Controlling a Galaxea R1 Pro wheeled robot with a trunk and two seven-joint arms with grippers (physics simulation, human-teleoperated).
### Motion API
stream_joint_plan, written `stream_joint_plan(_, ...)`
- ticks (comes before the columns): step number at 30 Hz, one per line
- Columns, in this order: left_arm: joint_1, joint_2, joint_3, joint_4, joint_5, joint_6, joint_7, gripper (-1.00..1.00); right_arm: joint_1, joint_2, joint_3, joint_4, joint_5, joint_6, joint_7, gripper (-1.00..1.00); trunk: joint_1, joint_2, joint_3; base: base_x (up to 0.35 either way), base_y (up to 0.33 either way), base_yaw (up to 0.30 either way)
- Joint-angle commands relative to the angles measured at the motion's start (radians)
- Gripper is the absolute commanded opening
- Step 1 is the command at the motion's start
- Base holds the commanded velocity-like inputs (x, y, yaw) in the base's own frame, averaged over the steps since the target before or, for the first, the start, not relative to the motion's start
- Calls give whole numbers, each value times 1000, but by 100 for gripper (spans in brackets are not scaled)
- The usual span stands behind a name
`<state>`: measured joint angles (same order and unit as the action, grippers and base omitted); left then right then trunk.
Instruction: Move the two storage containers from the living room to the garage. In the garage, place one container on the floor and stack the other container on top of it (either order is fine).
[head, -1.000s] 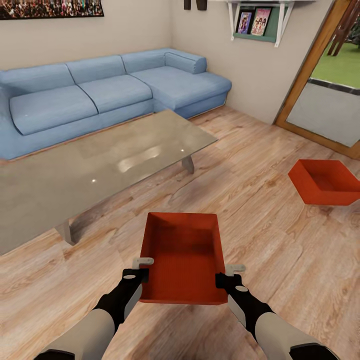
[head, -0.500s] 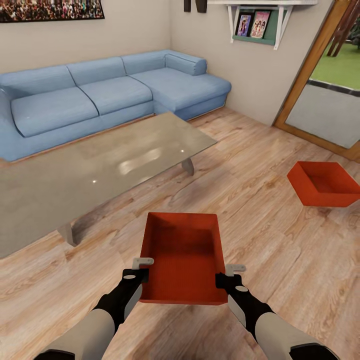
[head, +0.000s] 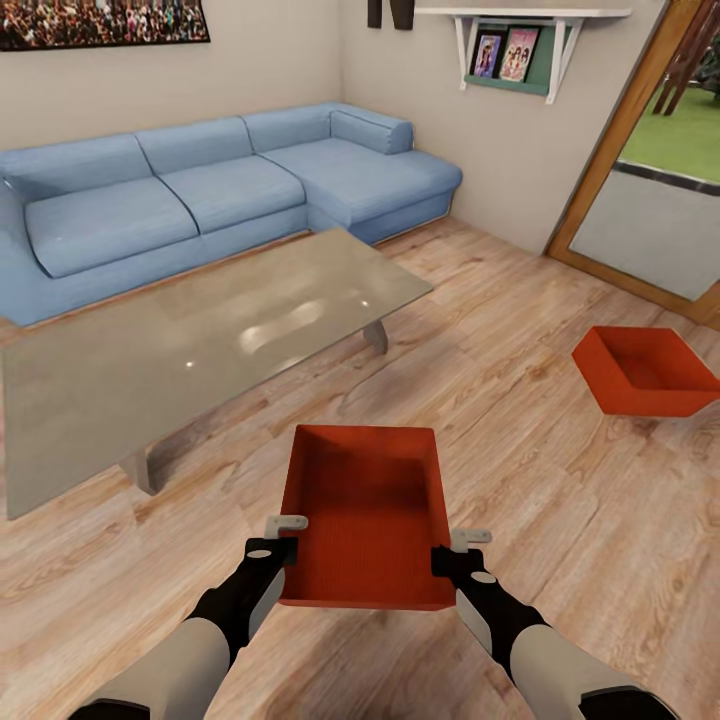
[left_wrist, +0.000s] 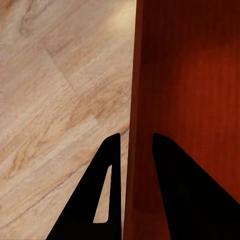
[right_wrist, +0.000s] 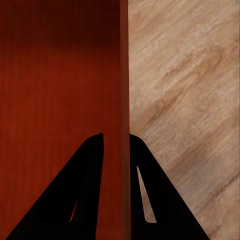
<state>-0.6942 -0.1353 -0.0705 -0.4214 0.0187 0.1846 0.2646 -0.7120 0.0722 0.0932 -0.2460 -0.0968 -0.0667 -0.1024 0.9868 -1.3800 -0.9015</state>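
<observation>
Head view, two storage containers, two hands

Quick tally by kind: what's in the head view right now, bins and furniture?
Storage containers: 2, the held container and the floor container
Sofa: 1
Coffee table: 1
Wall shelf: 1
Total: 5

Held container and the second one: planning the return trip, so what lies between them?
Only bare wood floor between the held container and the second container, in the head view.
</observation>
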Motion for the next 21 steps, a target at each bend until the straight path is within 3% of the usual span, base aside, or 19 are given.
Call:
stream_joint_plan(1,1,5,-8,3,0,10,13,-100,-1,-2,-10,-2,2,-12,-17,-100,-4,7,3,0,0,0)
stream_joint_plan(21,1,5,-8,3,0,10,12,-100,-2,-2,-9,-2,9,-11,-18,-100,-81,147,65,0,0,0)
